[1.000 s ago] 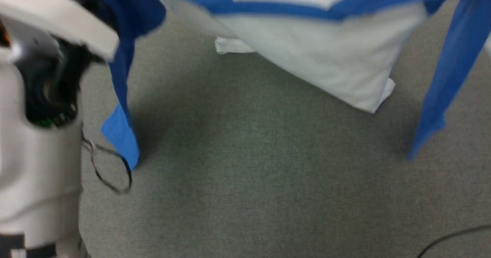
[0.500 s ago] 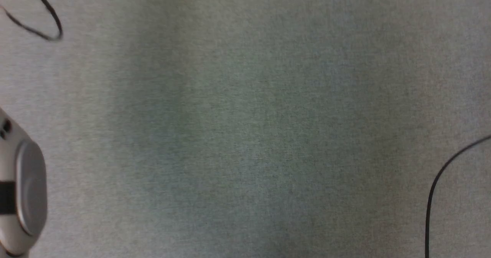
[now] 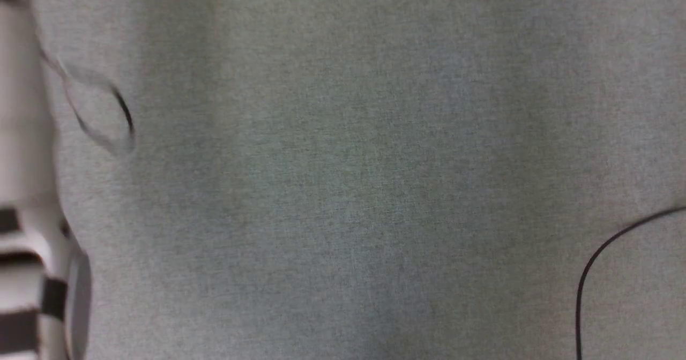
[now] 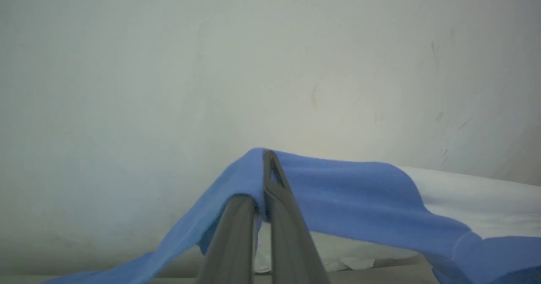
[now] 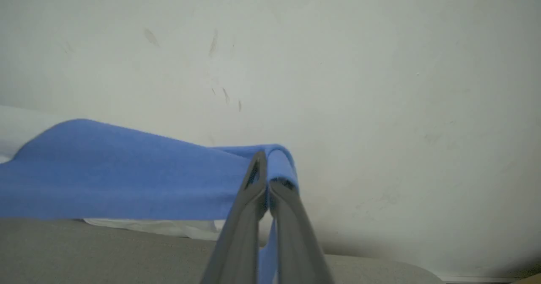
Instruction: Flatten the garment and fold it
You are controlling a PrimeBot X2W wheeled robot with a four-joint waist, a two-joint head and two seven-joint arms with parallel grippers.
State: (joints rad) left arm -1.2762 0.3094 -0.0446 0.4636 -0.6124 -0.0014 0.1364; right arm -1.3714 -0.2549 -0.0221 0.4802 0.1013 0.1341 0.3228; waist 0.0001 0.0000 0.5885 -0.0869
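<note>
If you check the left wrist view, your left gripper (image 4: 260, 182) has its two dark fingers pinched together on a fold of the garment (image 4: 346, 191), with the blue cloth draped over the tips in the lower middle of the frame. From there the blue runs down to the lower left corner and off to the right, where the white part of the shirt sits along the right edge. A pale, scuffed wall (image 4: 169, 64) takes up the upper part behind it. Same deal in the right wrist view: your right gripper (image 5: 268, 172) is clenched on blue cloth too, a bit of it wrapped over one fingertip, lower middle of the frame. The blue stretches away to the left edge, and a strip of white shows just under it at the lower left, above the grey table top along the bottom. Can't tell whether that white bit touches the table top. Head view is pretty blurry: grey table top, a dark cable (image 3: 589, 263) curving through the lower right, a thin wire loop (image 3: 126, 119) at the upper left, and a pale forearm (image 3: 27, 162) with dark bands down the left edge.
</note>
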